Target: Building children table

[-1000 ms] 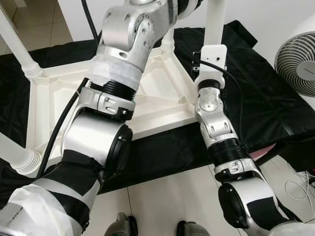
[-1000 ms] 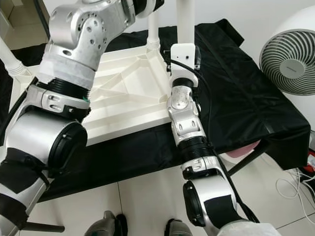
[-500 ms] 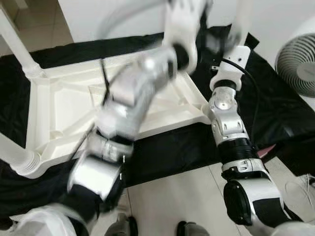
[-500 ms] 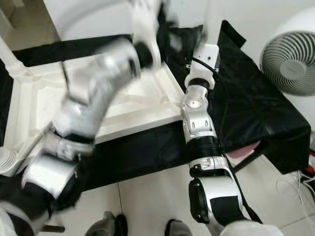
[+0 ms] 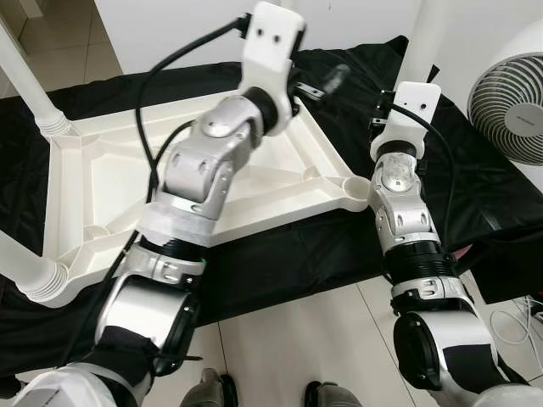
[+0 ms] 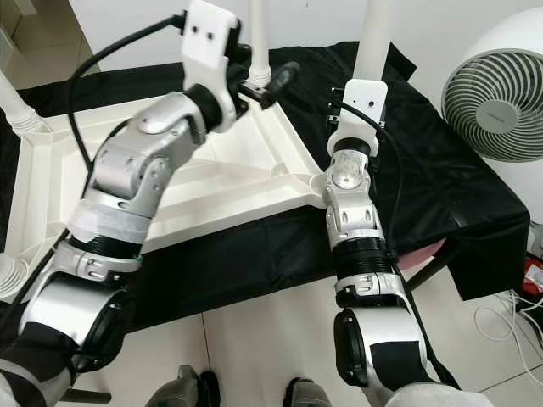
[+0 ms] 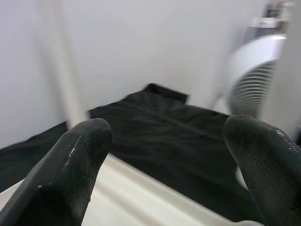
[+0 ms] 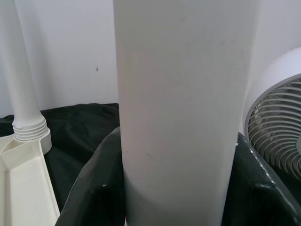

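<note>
Right wrist view is showing the right gripper clamping a white table leg, one black finger lying on each side of the tube. Head views are showing that leg standing roughly upright over the near right corner socket of the upturned white tabletop, which is lying on a black cloth spread over a low surface. Other legs are already standing in their sockets: one at the far right corner, one at the far left, one at the near left. The left gripper is hanging above the far right corner, its fingers spread apart and holding nothing. A white fan is standing just beside the cloth on the robot's right. Whether the held leg is meeting the socket cannot be told, since the right arm is covering its lower end. Judgement: the last leg is being seated. Doing it well calls for keeping the tube plumb over the socket, pressing straight down without prying sideways, and bracing the tabletop with the free left gripper so the frame is not sliding on the cloth.
</note>
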`<state>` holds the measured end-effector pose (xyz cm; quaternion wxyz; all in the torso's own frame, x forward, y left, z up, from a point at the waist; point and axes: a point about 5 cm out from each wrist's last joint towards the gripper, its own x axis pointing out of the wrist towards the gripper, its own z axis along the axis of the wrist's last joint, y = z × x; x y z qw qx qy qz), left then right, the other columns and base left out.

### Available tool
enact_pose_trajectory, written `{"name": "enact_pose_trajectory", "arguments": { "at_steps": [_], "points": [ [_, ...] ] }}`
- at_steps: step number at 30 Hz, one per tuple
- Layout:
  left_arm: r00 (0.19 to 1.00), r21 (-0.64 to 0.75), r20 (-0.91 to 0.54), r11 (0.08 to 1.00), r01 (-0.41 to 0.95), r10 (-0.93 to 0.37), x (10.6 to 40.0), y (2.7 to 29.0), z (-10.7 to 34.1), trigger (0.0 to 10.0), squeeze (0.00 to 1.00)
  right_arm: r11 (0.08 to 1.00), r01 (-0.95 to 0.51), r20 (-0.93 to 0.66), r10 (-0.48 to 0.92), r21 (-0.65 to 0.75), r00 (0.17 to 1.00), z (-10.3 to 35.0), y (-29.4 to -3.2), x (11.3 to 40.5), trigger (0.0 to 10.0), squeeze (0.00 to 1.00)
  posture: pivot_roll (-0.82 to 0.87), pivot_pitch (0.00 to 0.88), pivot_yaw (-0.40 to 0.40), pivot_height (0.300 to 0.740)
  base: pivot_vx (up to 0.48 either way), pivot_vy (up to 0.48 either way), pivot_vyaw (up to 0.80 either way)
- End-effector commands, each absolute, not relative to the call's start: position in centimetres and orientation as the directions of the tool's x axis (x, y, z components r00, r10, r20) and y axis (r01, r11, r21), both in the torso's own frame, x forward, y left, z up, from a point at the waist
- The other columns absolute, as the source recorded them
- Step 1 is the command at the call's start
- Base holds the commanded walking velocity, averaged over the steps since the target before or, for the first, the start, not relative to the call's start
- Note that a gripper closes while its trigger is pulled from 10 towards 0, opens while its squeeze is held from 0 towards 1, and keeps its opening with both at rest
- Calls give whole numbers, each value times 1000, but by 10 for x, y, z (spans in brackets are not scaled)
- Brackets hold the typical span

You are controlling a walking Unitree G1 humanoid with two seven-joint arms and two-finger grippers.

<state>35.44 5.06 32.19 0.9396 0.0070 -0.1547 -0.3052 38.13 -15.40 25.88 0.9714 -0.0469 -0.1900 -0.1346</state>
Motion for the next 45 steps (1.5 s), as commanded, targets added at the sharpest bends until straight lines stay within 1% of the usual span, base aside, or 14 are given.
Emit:
{"name": "enact_pose_trajectory", "arguments": {
  "at_steps": [1,2,3,6,12,15,17,20,26,31,33,37,39,45],
  "points": [
    [812,90,282,856,508,-511,358,59,315,10000,0,964,266,402,-233,-27,886,263,-157,379,10000,0,-88,91,50,740,0,0,0],
    [833,78,281,876,476,-477,361,66,310,10000,0,971,240,399,-212,-21,892,263,-156,379,10000,0,-87,89,49,740,0,0,0],
    [833,78,281,876,476,-477,361,66,310,10000,0,971,240,399,-212,-21,892,263,-156,379,10000,0,-87,89,49,740,0,0,0],
    [883,16,272,920,392,-381,366,86,291,10000,0,989,146,371,-139,11,918,261,-154,378,10000,0,-89,86,47,740,0,0,0],
    [902,21,278,941,338,-330,367,98,281,10000,0,997,74,333,-80,30,940,254,-155,376,10000,0,-84,95,43,740,0,0,0],
    [907,27,275,945,325,-319,368,101,277,10000,0,998,60,324,-67,31,944,253,-156,376,10000,0,-85,98,44,740,0,0,0],
    [933,-2,234,959,283,-274,372,113,257,10000,0,997,72,314,-70,5,947,249,-160,374,10000,0,-87,103,49,740,0,0,0],
    [945,-37,230,968,247,-232,374,122,245,10000,0,997,72,320,-68,0,945,248,-161,372,10000,0,-88,107,59,740,0,0,0],
    [955,-68,236,977,200,-179,367,132,224,10000,0,999,40,335,-32,-17,942,244,-159,366,10000,0,-75,106,73,740,0,0,0],
    [953,-42,245,980,195,-179,362,130,217,10000,0,1000,19,332,-16,-7,943,241,-159,364,10000,0,-74,108,75,740,0,0,0],
    [956,-60,239,980,191,-172,359,129,212,10000,0,1000,4,330,-2,-6,944,239,-157,361,10000,0,-70,106,75,740,0,0,0],
    [955,14,185,972,235,-234,344,124,188,10000,0,997,-62,345,71,-39,936,229,-150,348,10000,0,-68,107,77,740,0,0,0],
    [956,20,165,970,242,-242,339,126,177,10000,0,994,-93,351,105,-52,931,224,-147,343,10000,0,-63,107,74,740,0,0,0],
    [961,26,160,974,223,-225,334,133,171,10000,0,990,-127,356,140,-60,924,220,-143,339,10000,0,-47,113,67,740,0,0,0]
  ]
}}
